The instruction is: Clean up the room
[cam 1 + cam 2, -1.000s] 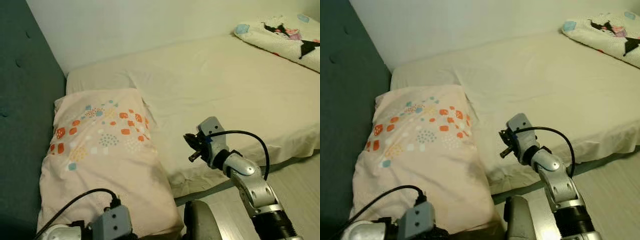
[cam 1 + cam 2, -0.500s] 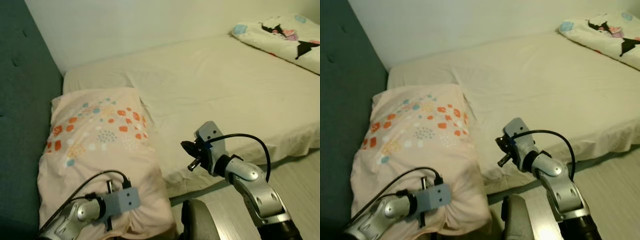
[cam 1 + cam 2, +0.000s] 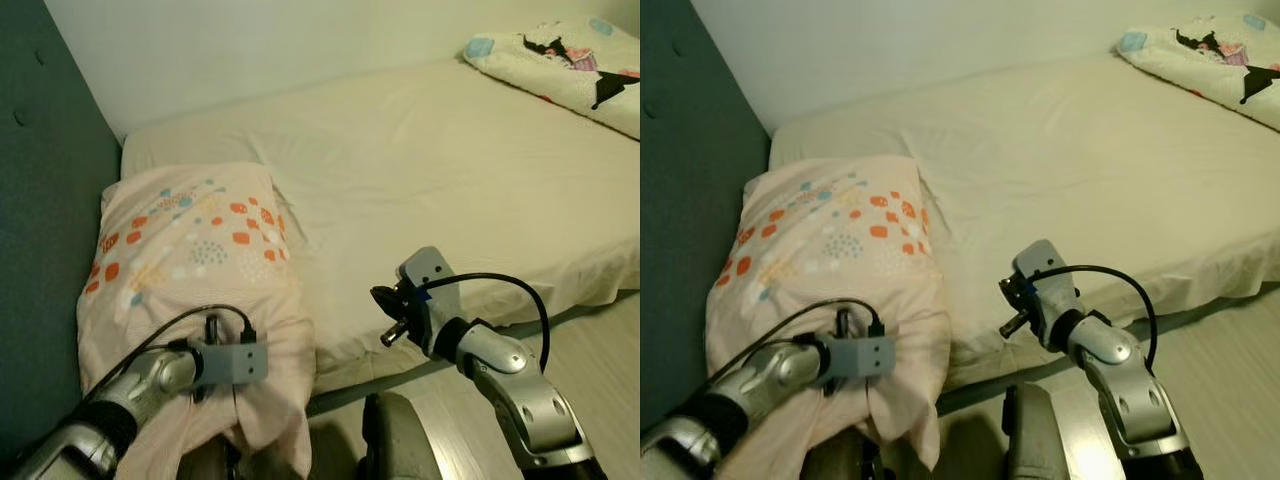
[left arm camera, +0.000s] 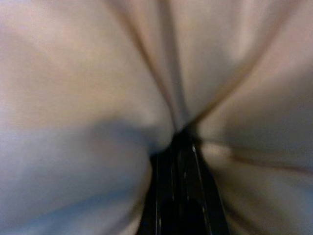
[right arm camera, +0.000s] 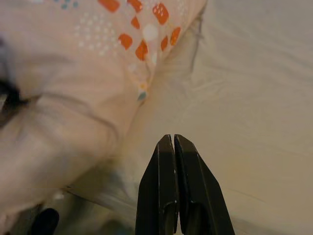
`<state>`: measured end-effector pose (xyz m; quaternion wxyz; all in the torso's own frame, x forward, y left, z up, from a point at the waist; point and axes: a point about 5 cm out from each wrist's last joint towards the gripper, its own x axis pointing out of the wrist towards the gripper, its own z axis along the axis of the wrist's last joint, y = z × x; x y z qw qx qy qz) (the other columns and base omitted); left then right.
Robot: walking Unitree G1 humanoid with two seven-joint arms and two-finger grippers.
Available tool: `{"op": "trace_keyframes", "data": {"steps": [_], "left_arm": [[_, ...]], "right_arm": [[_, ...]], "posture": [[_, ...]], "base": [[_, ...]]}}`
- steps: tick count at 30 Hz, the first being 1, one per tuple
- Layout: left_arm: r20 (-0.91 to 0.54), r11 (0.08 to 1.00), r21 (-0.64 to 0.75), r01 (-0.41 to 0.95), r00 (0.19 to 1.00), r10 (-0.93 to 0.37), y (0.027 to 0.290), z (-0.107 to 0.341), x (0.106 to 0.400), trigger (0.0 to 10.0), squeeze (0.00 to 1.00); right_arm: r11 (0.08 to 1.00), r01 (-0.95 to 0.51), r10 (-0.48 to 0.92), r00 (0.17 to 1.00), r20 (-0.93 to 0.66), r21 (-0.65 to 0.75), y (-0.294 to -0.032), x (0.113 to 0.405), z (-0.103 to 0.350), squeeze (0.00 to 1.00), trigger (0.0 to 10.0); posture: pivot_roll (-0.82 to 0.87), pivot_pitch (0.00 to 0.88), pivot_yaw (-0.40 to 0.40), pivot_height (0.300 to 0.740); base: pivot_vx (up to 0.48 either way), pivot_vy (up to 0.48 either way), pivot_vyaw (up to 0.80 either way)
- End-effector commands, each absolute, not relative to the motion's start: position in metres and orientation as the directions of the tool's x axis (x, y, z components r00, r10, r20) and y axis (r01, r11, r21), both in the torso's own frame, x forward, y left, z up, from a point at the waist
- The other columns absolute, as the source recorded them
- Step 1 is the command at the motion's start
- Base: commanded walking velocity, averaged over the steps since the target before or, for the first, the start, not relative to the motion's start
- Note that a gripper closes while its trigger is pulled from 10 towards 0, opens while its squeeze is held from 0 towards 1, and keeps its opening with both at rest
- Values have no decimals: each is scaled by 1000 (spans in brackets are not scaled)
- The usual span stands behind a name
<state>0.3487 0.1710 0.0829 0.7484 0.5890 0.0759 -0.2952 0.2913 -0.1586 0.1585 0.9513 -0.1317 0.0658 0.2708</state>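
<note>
Fingers of the left gripper point(image 4: 182, 147) were pressed together on a gathered fold at the near end of the patterned pillow point(image 3: 190, 260), the cloth bunching and radiating from the pinch in the left wrist view. From the head camera, that gripper point(image 3: 212, 372) sat at the pillow's lower, near edge, where the fabric sagged over the side of the mattress point(image 3: 450, 170). The pillow's long axis ran away from the robot, from the pinched end up toward the white back wall, lying along the left edge of the bed. Right gripper point(image 3: 385, 310) hung free above the mattress edge, to the right of the pillow and apart from it, fingers point(image 5: 172, 171) closed together on nothing; its wrist view looked down on the pillow's orange-dotted corner and the bare sheet beside it. The left arm was plainly the nearer one and already had the hold, so any lift or pull would likely run along the pillow's length from that near end. A folded printed blanket point(image 3: 560, 60) lay at the far right corner of the bed, well apart from both arms.
</note>
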Motion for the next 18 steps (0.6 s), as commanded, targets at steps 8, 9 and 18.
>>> {"op": "trace_keyframes", "data": {"steps": [8, 9, 18], "left_arm": [[-141, 278, 934, 225, 946, -290, 166, 147, 387, 0, 0], [-94, 280, 944, 177, 954, -285, 163, 154, 390, 0, 0], [-319, 188, 892, 411, 867, -383, 172, 120, 370, 0, 0]], "right_arm": [[854, -481, 453, 875, -173, -197, -161, 291, 162, 0, 10000], [861, -469, 441, 881, -170, -199, -162, 292, 162, 0, 10000], [859, -472, 448, 880, -159, -196, -158, 293, 164, 0, 10000]], "posture": [[-100, 289, 4, 601], [-101, 287, 4, 601], [-95, 276, 14, 601]], "base": [[0, 0, 0], [0, 0, 0], [0, 0, 0]]}}
